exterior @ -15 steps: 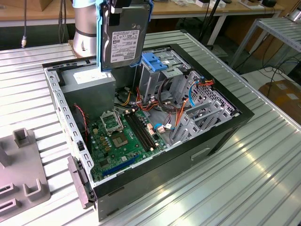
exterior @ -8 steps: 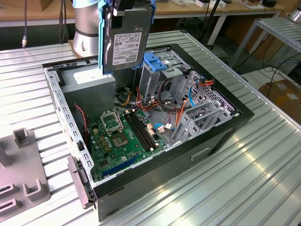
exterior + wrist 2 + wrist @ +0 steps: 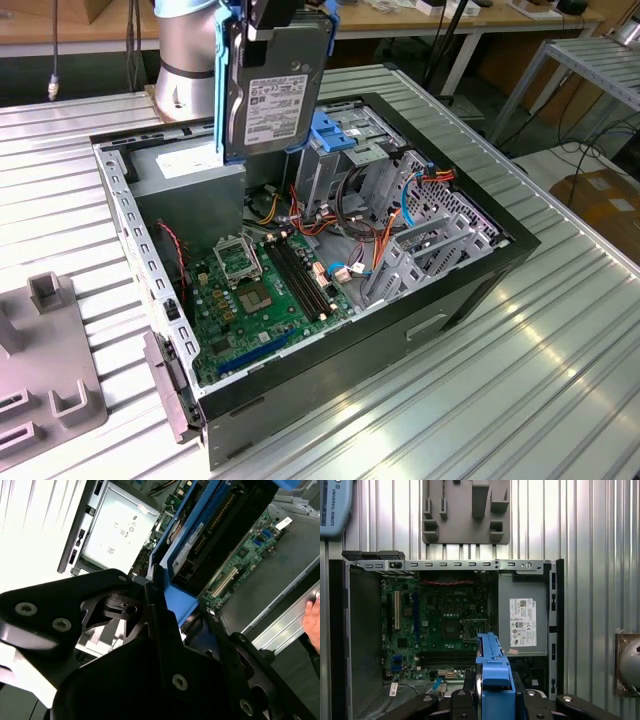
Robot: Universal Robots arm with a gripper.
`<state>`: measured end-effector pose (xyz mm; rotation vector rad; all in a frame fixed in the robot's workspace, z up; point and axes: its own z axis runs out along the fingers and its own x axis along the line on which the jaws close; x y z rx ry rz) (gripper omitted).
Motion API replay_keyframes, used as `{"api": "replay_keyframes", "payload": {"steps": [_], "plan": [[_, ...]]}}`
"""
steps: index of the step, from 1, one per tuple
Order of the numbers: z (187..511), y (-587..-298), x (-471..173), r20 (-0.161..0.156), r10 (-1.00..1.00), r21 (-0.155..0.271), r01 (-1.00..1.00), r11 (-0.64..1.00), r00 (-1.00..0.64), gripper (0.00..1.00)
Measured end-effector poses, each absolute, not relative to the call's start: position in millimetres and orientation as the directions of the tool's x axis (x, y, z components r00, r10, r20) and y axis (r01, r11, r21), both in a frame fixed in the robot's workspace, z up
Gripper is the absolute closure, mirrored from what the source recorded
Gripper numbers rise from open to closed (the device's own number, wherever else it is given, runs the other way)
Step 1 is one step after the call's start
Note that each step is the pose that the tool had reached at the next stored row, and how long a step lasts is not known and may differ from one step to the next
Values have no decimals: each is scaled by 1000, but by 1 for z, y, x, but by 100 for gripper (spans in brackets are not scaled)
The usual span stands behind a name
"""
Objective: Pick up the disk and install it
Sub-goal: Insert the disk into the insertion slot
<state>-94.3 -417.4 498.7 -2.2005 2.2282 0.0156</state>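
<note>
Blue plastic frames the disk (image 3: 275,100), which hangs upright with its pale label turned to the exterior view, clear of the table (image 3: 520,380) and above the open computer case (image 3: 480,270). The hand (image 3: 272,25) grips it from above by its top edge. In the second wrist view, black fingers (image 3: 152,592) press in on either side of the blue carrier rail (image 3: 180,602), so the hand is pinching the disk.

In the exterior view the disk's lower edge sits over the grey power supply (image 3: 185,185), just beside the wider blue bracket (image 3: 335,135) that tops the metal drive cage on the exterior view's right. Whether the disk touches the bracket cannot be told.

Below lies the green motherboard (image 3: 255,290), with orange and red cables running toward the cage. The first wrist view looks straight down the disk edge-on (image 3: 492,675), with the motherboard and labelled power supply (image 3: 522,622) beneath it. A grey fixture plate (image 3: 45,360) rests on the ribbed metal table beside the case.
</note>
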Motion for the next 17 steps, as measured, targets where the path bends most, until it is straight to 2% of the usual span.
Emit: {"api": "replay_keyframes", "payload": {"steps": [17], "plan": [[497, -438, -93, -14, -1000, -6, -1000, 13, -13, 63]]}}
